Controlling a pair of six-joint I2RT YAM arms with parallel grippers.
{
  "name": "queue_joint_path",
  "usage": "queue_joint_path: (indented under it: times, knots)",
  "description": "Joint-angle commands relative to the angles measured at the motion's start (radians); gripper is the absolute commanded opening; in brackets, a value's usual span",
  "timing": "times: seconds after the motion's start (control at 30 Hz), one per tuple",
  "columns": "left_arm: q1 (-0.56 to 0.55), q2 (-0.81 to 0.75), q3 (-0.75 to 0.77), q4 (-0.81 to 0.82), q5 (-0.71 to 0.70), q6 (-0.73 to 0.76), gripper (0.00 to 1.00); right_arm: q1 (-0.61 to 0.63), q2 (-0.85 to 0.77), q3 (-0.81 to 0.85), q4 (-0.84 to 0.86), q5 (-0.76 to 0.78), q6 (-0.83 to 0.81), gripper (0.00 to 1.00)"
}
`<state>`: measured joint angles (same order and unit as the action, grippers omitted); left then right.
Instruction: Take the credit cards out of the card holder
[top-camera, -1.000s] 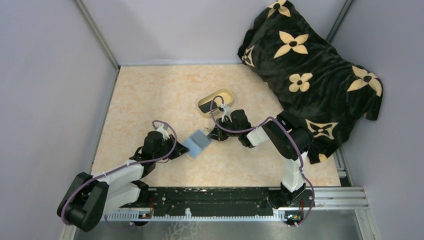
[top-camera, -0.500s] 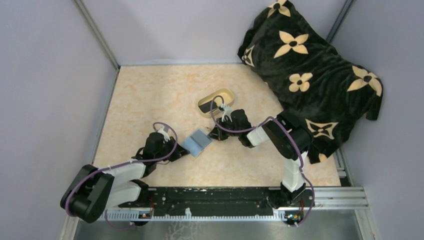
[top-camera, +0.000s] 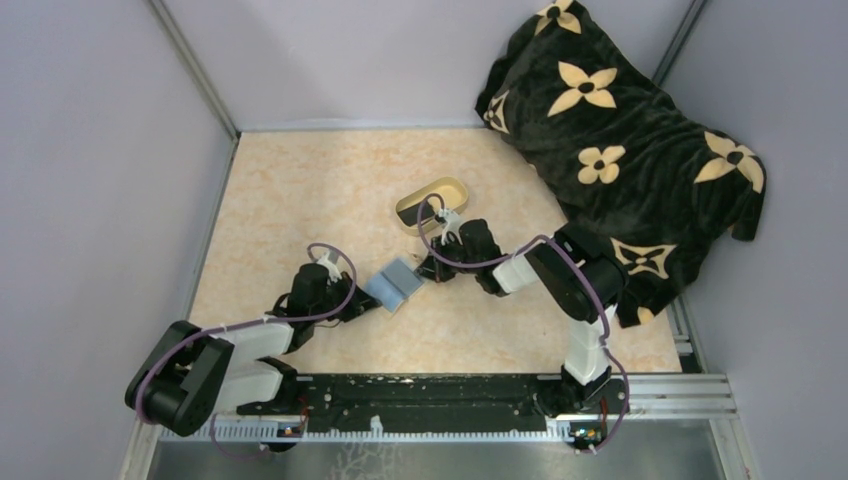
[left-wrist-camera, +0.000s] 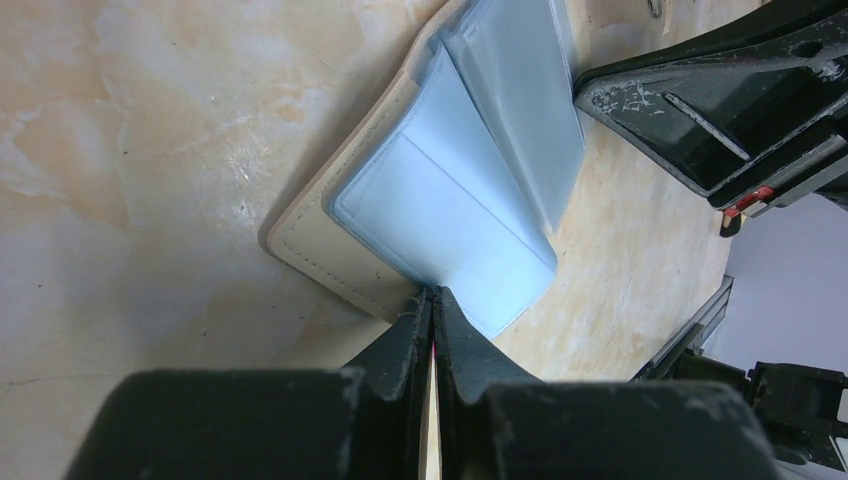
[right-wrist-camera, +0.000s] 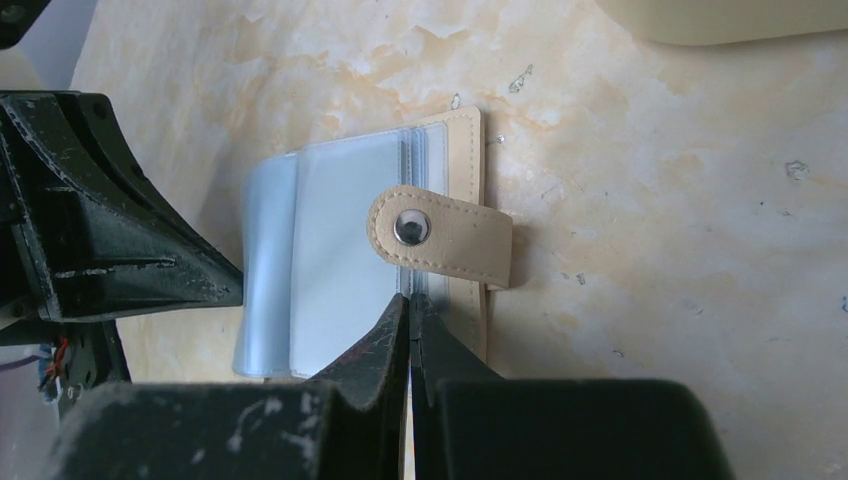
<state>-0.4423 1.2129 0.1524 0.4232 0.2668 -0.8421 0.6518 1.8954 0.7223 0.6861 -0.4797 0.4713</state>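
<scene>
The card holder (top-camera: 393, 285) lies open on the table (top-camera: 300, 200), near its middle, blue-grey inner leaves facing up and tan cover underneath. The tan closing tab (right-wrist-camera: 440, 238), with a metal snap, is folded over the leaves at the holder's far-right edge. The left hand (left-wrist-camera: 432, 300) is at the holder's near-left edge, clenched on that edge where a blue-grey leaf overlies the tan cover. The right hand (right-wrist-camera: 408, 305) is at the opposite side, fingers pressed fully together, with the tips resting on the leaves just beside the tab. Whether a leaf is pinched between them cannot be told. An oval cream-yellow dish (top-camera: 438, 182) stands on the table just beyond the right hand; a flat black thing lies in its left part. A black blanket (top-camera: 620, 130) with cream flowers fills the far-right corner.
</scene>
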Motion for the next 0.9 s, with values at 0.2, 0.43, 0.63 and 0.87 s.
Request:
queue_joint_path:
  times: [0.2,0.43,0.63,0.87]
  knots:
    - [-0.002,0.048,-0.031,-0.124,-0.083,0.044,0.09,0.092,-0.028,0.041,-0.154,-0.065,-0.054,0.00]
    - [0.000,0.054,-0.034,-0.113,-0.078,0.049,0.09,0.126,-0.039,0.061,-0.181,-0.082,-0.069,0.00]
    - [-0.001,0.057,-0.036,-0.108,-0.074,0.051,0.09,0.133,-0.063,0.074,-0.178,-0.126,-0.062,0.00]
    - [0.000,0.058,-0.036,-0.106,-0.071,0.055,0.09,0.161,-0.061,0.106,-0.203,-0.148,-0.074,0.00]
